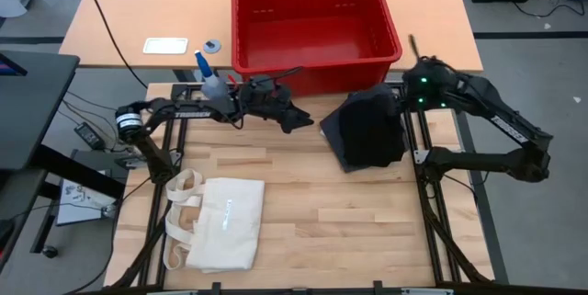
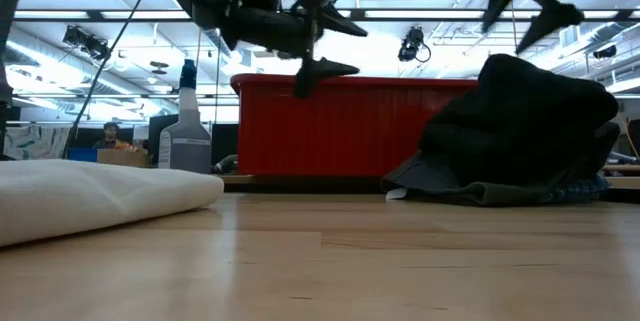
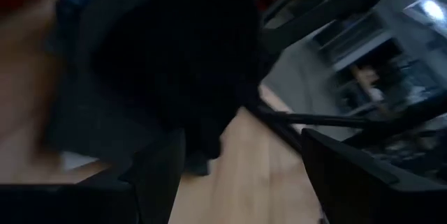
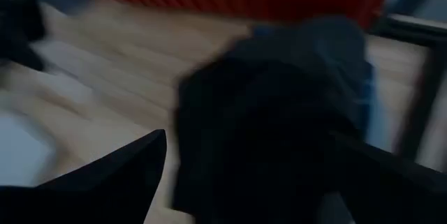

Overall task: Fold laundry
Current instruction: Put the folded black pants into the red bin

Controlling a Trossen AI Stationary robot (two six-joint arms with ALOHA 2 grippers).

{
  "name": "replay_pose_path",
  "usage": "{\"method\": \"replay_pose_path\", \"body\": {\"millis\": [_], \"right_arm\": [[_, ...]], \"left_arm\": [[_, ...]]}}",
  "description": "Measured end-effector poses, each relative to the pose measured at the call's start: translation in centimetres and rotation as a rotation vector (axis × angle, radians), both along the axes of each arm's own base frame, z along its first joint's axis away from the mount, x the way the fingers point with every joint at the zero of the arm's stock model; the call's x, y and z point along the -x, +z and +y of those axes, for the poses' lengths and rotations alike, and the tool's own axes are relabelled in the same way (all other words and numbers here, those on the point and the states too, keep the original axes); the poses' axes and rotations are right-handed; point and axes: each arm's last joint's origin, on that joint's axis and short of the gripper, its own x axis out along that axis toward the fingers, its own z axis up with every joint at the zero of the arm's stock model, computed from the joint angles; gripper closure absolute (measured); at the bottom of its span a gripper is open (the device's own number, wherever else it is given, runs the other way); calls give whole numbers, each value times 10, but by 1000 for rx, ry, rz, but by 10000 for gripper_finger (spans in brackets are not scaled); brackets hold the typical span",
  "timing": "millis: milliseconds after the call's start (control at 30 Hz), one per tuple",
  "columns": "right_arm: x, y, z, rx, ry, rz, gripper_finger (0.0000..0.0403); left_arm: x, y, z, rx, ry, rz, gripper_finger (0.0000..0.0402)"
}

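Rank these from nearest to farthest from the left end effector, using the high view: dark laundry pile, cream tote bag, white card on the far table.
1. Dark laundry pile, to the end effector's right.
2. Cream tote bag, near left corner.
3. White card, far left, on the other table.

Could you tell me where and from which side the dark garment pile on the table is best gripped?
Probably at the flat corner of the dark garment pile nearest the left claw, coming from above on that side. There the cloth lies thin on the table, while the middle is humped. Both claws look open and empty; the right claw hangs above the pile.
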Motion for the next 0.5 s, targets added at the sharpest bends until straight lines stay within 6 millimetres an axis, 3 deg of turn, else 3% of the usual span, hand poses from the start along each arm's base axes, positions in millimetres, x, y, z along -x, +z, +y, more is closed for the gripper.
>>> {"method": "replay_pose_path", "body": {"millis": [133, 267, 367, 500], "right_arm": [[-8, -9, -7, -25, 47, 94, 14], [-24, -6, -16, -35, 120, -8, 15], [-35, 0, -12, 46, 143, -39, 20], [-38, -30, -15, 10, 133, 165, 36]], "left_arm": [[-19, -15, 1, 49, -12, -46, 114], [-46, -21, 2, 65, -56, -32, 114], [-60, -15, 3, 55, -75, -35, 114], [-67, 1, 10, -19, -82, -51, 114]]}}
